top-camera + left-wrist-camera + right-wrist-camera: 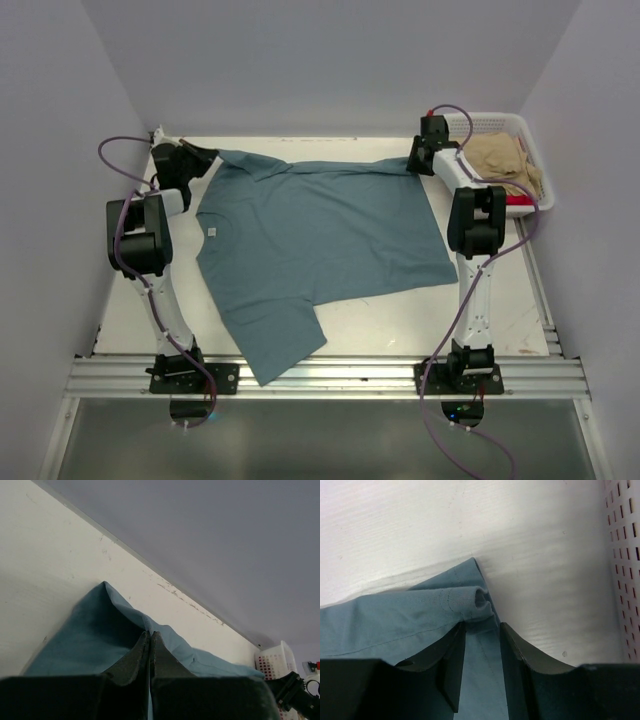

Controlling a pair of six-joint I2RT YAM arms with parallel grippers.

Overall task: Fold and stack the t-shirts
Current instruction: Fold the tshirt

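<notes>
The teal t-shirt lay spread on the table beside the white basket. The right gripper's fingers stood apart at its corner nearest the basket. The left gripper, fingers pressed together, pinched a corner on the side away from the basket. The tan t-shirt and red t-shirt sat inside the basket.

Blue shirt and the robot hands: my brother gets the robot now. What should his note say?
Left gripper: jaws shut on the far left corner of the teal shirt.
Right gripper: jaws a little apart with the shirt's far right edge between them; grip unclear.
The teal shirt lies spread on the table. The tan shirt and red shirt sit in the basket.
Done: nothing folded yet.
Left: fold all three, then stack them.
</notes>
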